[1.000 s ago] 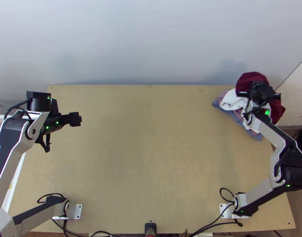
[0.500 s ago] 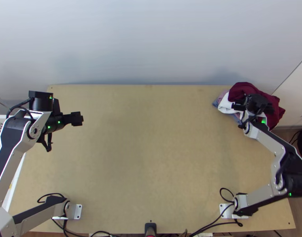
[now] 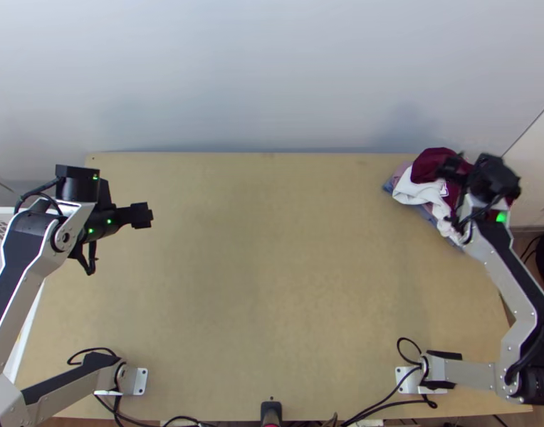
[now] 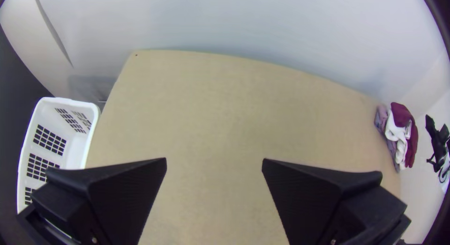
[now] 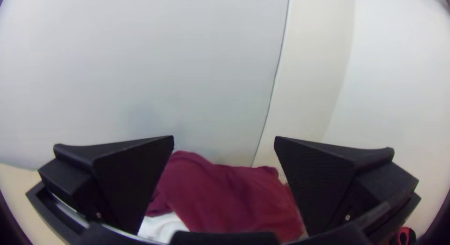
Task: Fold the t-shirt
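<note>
Top: high, 6 o'clock, steeply down
Left wrist: 10 o'clock, over table (image 3: 272,249)
Right wrist: 2 o'clock, close, facing wall (image 5: 140,62)
Maroon cloth (image 5: 229,198): shared by all

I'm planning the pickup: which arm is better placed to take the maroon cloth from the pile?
Right, I'd say. The right end effector is open, close to the maroon cloth at the far right corner of the table; the left end effector, also open, is near the opposite side.
</note>
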Tool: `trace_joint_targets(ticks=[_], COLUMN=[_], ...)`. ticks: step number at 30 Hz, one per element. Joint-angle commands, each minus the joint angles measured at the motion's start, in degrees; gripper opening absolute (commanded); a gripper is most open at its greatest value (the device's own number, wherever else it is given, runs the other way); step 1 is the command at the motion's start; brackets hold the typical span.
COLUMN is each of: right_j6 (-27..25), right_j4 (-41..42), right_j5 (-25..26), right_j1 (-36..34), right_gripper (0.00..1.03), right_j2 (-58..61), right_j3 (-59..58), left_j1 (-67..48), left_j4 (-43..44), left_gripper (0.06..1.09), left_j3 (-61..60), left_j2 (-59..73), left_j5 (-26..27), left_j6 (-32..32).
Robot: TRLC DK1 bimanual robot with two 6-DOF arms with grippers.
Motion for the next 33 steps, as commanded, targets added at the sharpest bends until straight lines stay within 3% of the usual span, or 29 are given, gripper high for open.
trace_joint_targets(ticks=[1, 8, 15, 26, 33], right_j6=[1.99, 5.07, 5.95, 6.65, 6.21], right_j4=[1.61, 1.08, 0.11, -3.14, -12.98], right_j5=[-1.36, -2.94, -4.17, -4.87, -9.36], right_j1=[-3.80, -5.21, -3.71, -3.54, 0.95], right_gripper=[1.00, 1.00, 0.99, 0.99, 0.99], right_j2=[7.99, 21.70, 24.87, 18.63, 10.89], right_j3=[8.75, 10.69, 2.51, 1.63, 9.98], left_j1=[-0.76, 0.30, 1.00, 0.12, 0.30], left_j4=[-0.09, -0.09, 0.17, 0.79, 0.87], left_gripper=[1.05, 1.05, 1.05, 1.05, 1.05], left_j3=[-1.08, -1.78, -1.87, -0.55, -0.20], left_j2=[-0.31, 0.22, 1.19, 1.36, 0.05], left_j5=[-0.03, -0.12, -0.12, -0.12, -0.03], left_j6=[-0.62, 0.17, 0.96, 0.61, 0.26])
